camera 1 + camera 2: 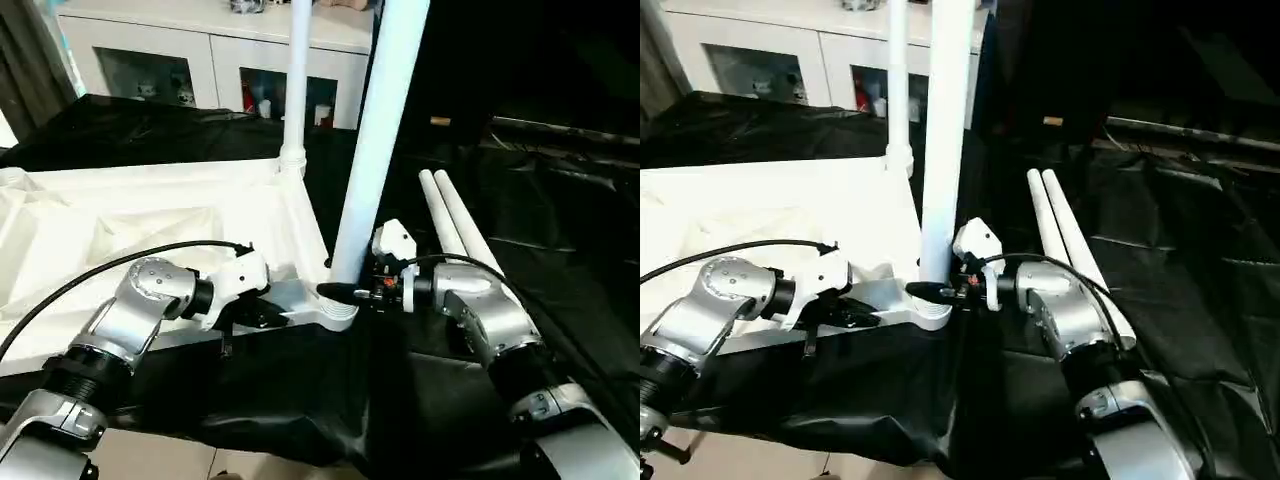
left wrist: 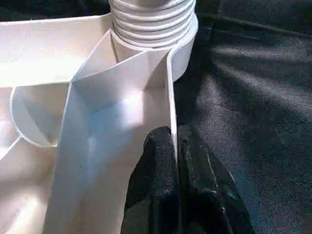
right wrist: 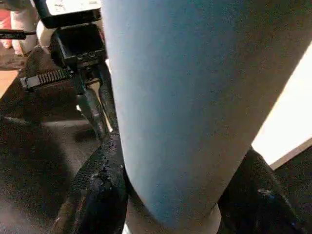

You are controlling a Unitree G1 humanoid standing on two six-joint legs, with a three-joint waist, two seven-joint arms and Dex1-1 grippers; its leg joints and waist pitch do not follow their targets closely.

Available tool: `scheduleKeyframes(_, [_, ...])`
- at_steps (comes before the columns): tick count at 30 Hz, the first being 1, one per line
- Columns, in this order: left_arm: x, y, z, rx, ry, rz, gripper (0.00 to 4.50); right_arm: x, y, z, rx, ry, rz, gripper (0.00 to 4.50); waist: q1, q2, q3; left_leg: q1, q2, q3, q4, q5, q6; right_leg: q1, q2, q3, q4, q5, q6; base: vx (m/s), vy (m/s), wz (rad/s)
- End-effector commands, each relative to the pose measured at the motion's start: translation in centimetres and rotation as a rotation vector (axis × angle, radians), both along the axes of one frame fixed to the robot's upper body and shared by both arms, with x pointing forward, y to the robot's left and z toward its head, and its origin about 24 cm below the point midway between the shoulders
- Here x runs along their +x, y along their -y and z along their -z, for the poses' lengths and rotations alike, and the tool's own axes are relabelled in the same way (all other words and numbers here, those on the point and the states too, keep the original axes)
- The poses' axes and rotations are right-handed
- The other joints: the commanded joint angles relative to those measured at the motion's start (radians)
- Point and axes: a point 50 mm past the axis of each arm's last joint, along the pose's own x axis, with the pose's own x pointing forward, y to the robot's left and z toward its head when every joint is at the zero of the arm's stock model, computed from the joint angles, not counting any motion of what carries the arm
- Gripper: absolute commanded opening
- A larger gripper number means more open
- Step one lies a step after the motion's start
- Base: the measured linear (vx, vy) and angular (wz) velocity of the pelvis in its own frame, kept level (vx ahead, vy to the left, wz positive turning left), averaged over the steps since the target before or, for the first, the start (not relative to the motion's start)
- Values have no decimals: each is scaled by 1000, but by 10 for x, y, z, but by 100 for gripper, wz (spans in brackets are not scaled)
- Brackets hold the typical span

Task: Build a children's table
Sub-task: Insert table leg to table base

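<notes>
On a black-draped work surface (image 1: pixel 560 260), the upturned white table top (image 1: pixel 150 220) lies at nine o'clock. The left gripper (image 2: pixel 175 161) pinches its near rim; the right gripper (image 1: pixel 345 292) clasps an upright leg (image 1: pixel 375 140) in the near corner socket (image 1: pixel 335 312). Two loose legs (image 1: pixel 455 225) lie at three o'clock.

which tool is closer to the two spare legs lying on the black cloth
Right. The right tool grips the standing leg at its base, just beside the spare legs. The left tool pinches the tabletop's rim, farther from them.
</notes>
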Motion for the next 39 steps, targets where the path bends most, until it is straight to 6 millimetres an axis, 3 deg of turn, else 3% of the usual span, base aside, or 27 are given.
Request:
scheduleKeyframes(1, [-2, 13, -6, 3, 16, 115, 0, -27, 4, 48, -155, -192, -77, 193, -3, 16, -36, 7, 29, -6, -74, -295, 1, 35, -74, 53, -83, -285, -174, 0, 0, 0])
scheduleKeyframes(11, [-1, 14, -5, -16, 17, 86, 0, -26, 6, 51, -132, -194, -31, 193, -4, 12, -34, 8, 30, -7, -77, -311, 0, 34, -76, 52, -87, -325, -167, 0, 0, 0])
scheduleKeyframes(13, [4, 14, -5, -12, 27, 45, 0, -22, 5, 52, -128, -188, 25, 193, -6, 12, -30, 10, 29, -8, -78, -338, -5, 30, -76, 52, -91, -371, -159, 0, 0, 0])
scheduleKeyframes(14, [8, 14, -5, -11, 37, -1, 0, -17, 5, 52, -134, -175, 93, 193, -8, 12, -21, 16, 27, -10, -79, -385, -10, 22, -77, 50, -102, -459, -141, 0, 0, 0])
scheduleKeyframes(17, [19, 13, -5, 0, 69, -108, 0, -10, 4, 55, -152, -160, 217, 193, -14, 10, -14, 33, 22, -17, -77, -458, -22, 11, -80, 44, -124, -640, -79, 0, 0, 0])
scheduleKeyframes(19, [26, 13, -5, 7, 88, -177, 0, -8, 2, 59, -169, -162, 296, 193, -23, 10, -10, 47, 14, -26, -68, -517, -30, 2, -80, 21, -149, -765, -18, -67, 4, -4])
scheduleKeyframes(20, [27, 13, -5, 8, 89, -189, 0, -8, 2, 60, -173, -165, 310, 193, -26, 13, -9, 53, 14, -29, -68, -539, -29, 1, -81, 12, -158, -785, -7, -76, 19, -9])
scheduleKeyframes(21, [33, 15, -5, 15, 98, -256, 0, -7, -5, 68, -201, -184, 405, 193, -33, 18, -9, 55, 16, -35, -71, -568, -28, 7, -82, -1, -165, -776, 0, -62, 41, -10])
scheduleKeyframes(22, [34, 15, -5, 15, 99, -262, 0, -7, -6, 68, -204, -185, 415, 193, -46, 29, -6, 55, 22, -45, -82, -618, -30, 17, -78, -26, -171, -732, -6, -62, 41, -10])
scheduleKeyframes(23, [38, 17, -5, 21, 100, -307, 0, -5, -13, 71, -214, -195, 494, 193, -61, 40, -3, 49, 33, -61, -100, -701, -33, 40, -73, -51, -168, -657, -12, -60, 60, -14])
scheduleKeyframes(24, [41, 18, -6, 24, 100, -329, 0, -4, -16, 73, -217, -201, 533, 193, -65, 46, -1, 38, 41, -68, -114, -740, -35, 56, -71, -57, -153, -604, -19, -81, 58, -16])
scheduleKeyframes(25, [43, 19, -6, 26, 100, -359, 0, -3, -20, 74, -216, -218, 583, 193, -54, 63, 7, -10, 72, -71, -185, -854, -46, 107, -56, -48, -48, -435, -59, -81, 58, -16])
scheduleKeyframes(26, [44, 20, -6, 27, 98, -369, 0, -3, -21, 74, -217, -222, 596, 193, -34, 69, 2, -39, 81, -61, -215, -905, -53, 132, -49, -37, 36, -315, -74, -115, 29, 0])
scheduleKeyframes(27, [49, 23, -6, 39, 96, -427, 0, -1, -28, 77, -216, -257, 683, 193, 5, 55, 9, -49, 68, 0, -247, -938, -34, 114, -21, -26, 96, -209, -63, -60, -45, 25])
scheduleKeyframes(28, [50, 23, -6, 40, 96, -430, 0, -1, -29, 77, -216, -259, 688, 193, 12, -19, -4, 71, 23, 14, -121, -705, -43, -4, -69, 54, -33, -658, -10, -60, -45, 25])
scheduleKeyframes(29, [54, 30, -8, 37, 95, -474, 0, -1, -37, 79, -207, -314, 760, 193, -4, -37, -2, 139, -10, -1, 39, -511, -24, -90, -132, 43, -158, -955, -25, 48, -122, 6])
scheduleKeyframes(30, [59, 44, -11, 29, 99, -513, 0, -1, -52, 80, -202, -362, 822, 192, 2, -19, 1, 32, -6, -38, 56, -193, 22, 8, -207, 103, -168, -1075, -19, 94, -51, -41])
scheduleKeyframes(31, [59, 44, -11, 29, 99, -513, 0, -1, -52, 80, -202, -362, 822, 192, 18, 10, -25, -18, 17, -55, -38, -112, -33, 69, -158, 65, -104, -801, -31, 94, -51, -41])
scheduleKeyframes(32, [59, 49, -11, 30, 100, -519, 0, -1, -58, 79, -199, -375, 835, 192, 10, 6, -15, -14, 22, -49, -67, -159, -53, 50, -113, 44, -86, -622, -40, 33, 28, -28])
scheduleKeyframes(33, [58, 57, -10, 42, 98, -515, 0, 1, -66, 76, -195, -392, 856, 192, -1, 15, -25, 25, 26, -37, -73, -263, -69, 25, -77, 39, -59, -363, -88, 0, 0, 0])
scheduleKeyframes(34, [57, 59, -9, 46, 97, -515, 0, 1, -70, 75, -194, -398, 864, 192, 3, 19, -22, 40, 22, -24, -78, -321, -55, 21, -76, 41, -64, -272, -147, 0, 0, 0])
scheduleKeyframes(35, [56, 59, -8, 56, 96, -510, 0, 2, -72, 74, -187, -413, 880, 192, -5, 16, -11, 35, 18, -19, -82, -396, -35, 19, -76, 41, -82, -377, -148, -15, -26, 19])
scheduleKeyframes(36, [56, 59, -8, 57, 96, -510, 0, 2, -72, 74, -186, -415, 881, 192, -6, 18, -6, 38, 16, -20, -82, -445, -37, 11, -80, 41, -94, -470, -129, 0, 0, 0])
scheduleKeyframes(37, [55, 59, -7, 65, 95, -509, 0, 2, -73, 73, -181, -427, 894, 192, -10, 18, -7, 38, 14, -30, -83, -496, -40, 11, -86, 37, -108, -602, -79, 0, 0, 0])
scheduleKeyframes(39, [53, 53, -4, 89, 94, -517, 0, 3, -75, 71, -196, -411, 882, 192, -12, 18, -11, 32, 16, -39, -90, -501, -42, 15, -90, 37, -116, -631, -40, 0, 0, 0])
